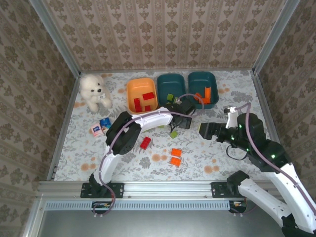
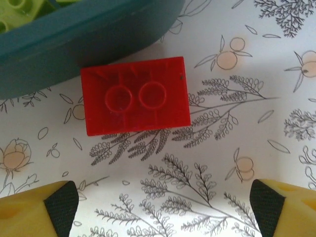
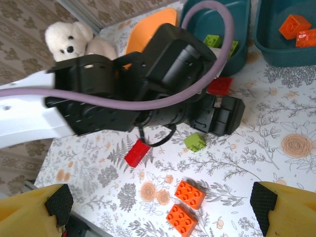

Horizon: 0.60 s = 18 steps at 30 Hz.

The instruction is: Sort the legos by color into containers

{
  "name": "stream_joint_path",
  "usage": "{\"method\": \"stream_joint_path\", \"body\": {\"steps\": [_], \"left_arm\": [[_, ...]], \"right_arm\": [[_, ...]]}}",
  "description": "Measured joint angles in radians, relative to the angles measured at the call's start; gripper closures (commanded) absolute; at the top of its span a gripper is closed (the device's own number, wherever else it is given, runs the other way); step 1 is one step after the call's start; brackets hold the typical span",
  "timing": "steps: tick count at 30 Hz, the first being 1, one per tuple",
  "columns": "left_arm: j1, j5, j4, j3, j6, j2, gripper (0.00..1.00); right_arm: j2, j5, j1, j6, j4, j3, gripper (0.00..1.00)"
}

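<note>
The left claw (image 2: 163, 205) and right claw (image 3: 160, 202) stand spread, empty. A red brick (image 2: 136, 96) lies on the table (image 2: 222, 163) just beside a teal tub (image 2: 74, 44); a closing finger could catch the wall and miss.

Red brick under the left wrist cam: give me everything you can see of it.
The red brick is a rectangular block of glossy plastic with two round rings on its upward face and a small dark speck near one corner. It lies flat on the floral table cover, its long side right beside the teal tub wall; contact cannot be told. The left end effector hangs open near it, not touching.
</note>
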Motion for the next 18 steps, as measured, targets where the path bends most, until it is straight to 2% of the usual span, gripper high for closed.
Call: {"method": "stream_joint_path", "body": {"steps": [5, 11, 16, 18], "left_arm": [[0.011, -0.007, -0.018, 0.048, 0.002, 0.035, 0.08], [0.049, -0.002, -0.017, 0.108, 0.019, 0.081, 0.23], [0.077, 0.017, -0.015, 0.141, 0.031, 0.117, 0.29], [0.077, 0.018, -0.015, 0.147, 0.039, 0.117, 0.37]], "right_arm": [[-0.013, 0.000, 0.000, 0.010, -0.031, 0.012, 0.04], [0.011, 0.000, -0.002, 0.011, -0.042, 0.017, 0.04], [0.019, 0.000, -0.004, 0.011, -0.042, 0.021, 0.04], [0.019, 0.000, -0.007, 0.011, -0.042, 0.021, 0.04]]}}
